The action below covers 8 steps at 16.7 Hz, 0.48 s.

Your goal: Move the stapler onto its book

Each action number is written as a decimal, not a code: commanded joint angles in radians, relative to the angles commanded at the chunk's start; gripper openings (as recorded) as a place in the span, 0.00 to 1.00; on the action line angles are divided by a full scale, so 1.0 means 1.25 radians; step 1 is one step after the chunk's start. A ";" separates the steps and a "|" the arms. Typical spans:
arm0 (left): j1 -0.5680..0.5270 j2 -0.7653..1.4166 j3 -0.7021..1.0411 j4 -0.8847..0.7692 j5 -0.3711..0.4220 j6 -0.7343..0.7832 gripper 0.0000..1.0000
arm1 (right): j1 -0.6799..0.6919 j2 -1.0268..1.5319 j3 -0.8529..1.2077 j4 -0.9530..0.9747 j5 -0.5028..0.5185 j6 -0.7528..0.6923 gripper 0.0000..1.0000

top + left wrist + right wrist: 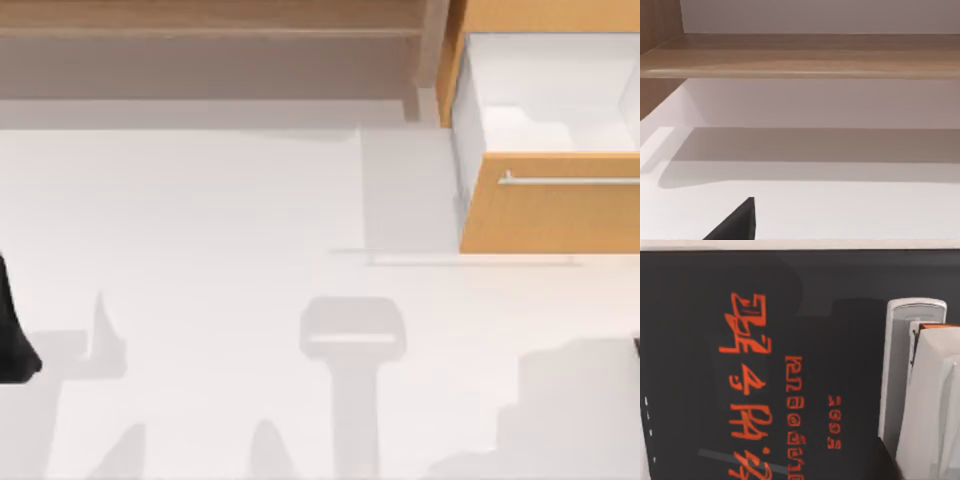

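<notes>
— Where is the stapler (920, 390)?
— In the right wrist view; pale with an orange part, against the black book (740, 340) with orange lettering; touching it or above it, I cannot tell.
— The arms?
— The left gripper (735, 225) is at the white worktop's (220, 220) left edge; the right arm (636, 348) is at its right edge; wide or narrow, I cannot tell for either gripper.

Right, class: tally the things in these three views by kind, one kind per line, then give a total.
Wooden shelf: 1
Open wooden drawer: 1
Silver bar handle: 1
Black book with orange lettering: 1
Pale grey stapler: 1
Total: 5
</notes>
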 joint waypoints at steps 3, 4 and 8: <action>0.000 0.000 0.000 0.000 0.000 0.000 1.00 | 0.000 0.000 0.000 0.000 0.000 0.000 0.60; 0.000 0.000 0.000 0.000 0.000 0.000 1.00 | 0.000 0.000 0.000 0.000 0.000 0.000 0.68; 0.000 0.000 0.000 0.000 0.000 0.000 1.00 | 0.000 0.000 0.000 0.000 0.000 0.000 0.98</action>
